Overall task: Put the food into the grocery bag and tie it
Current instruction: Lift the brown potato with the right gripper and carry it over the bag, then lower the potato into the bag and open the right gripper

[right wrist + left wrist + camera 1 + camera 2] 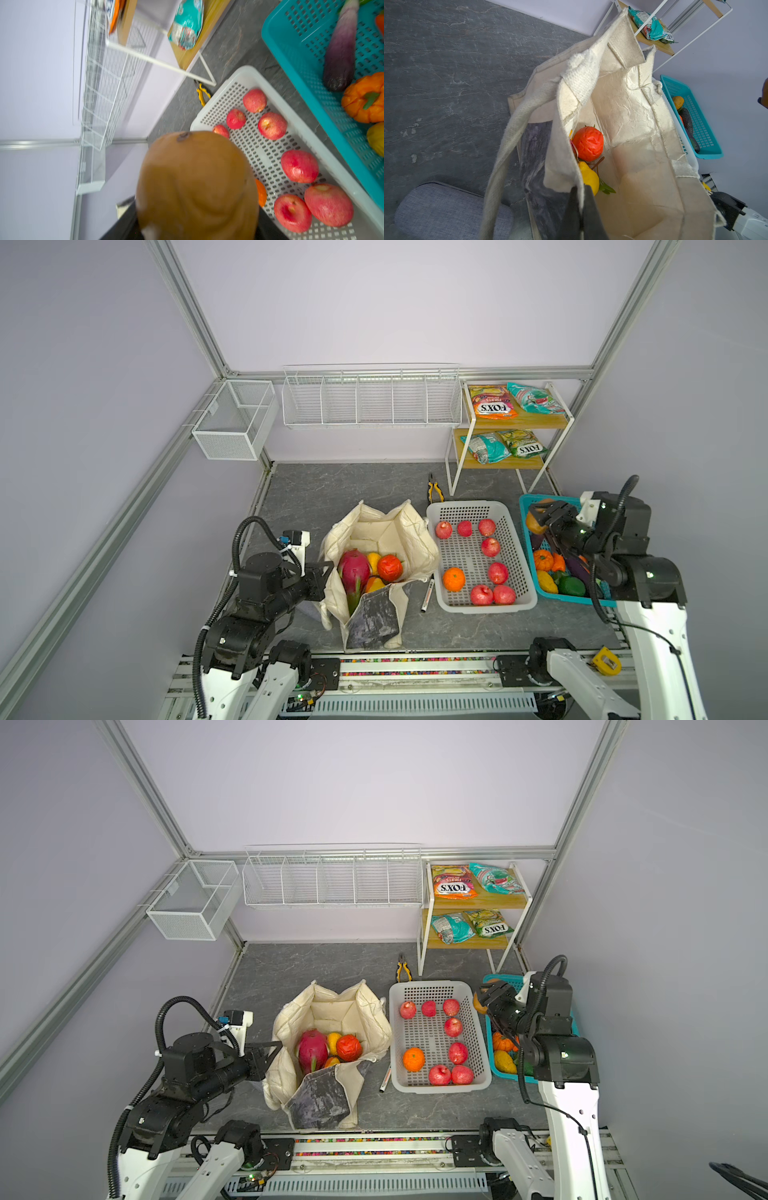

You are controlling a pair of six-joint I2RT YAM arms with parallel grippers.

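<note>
Marker (427,594) lies between grocery bag (376,531) and white basket (484,607), pliers (435,488) beyond.

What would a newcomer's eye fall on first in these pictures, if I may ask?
Probably the cream grocery bag gaping open mid-table, with a magenta dragon fruit and a red-orange fruit glowing inside while the left gripper pinches its rim. Next, the right gripper holding a brown potato-like vegetable over the teal basket edge, beside the white basket of red apples.
</note>
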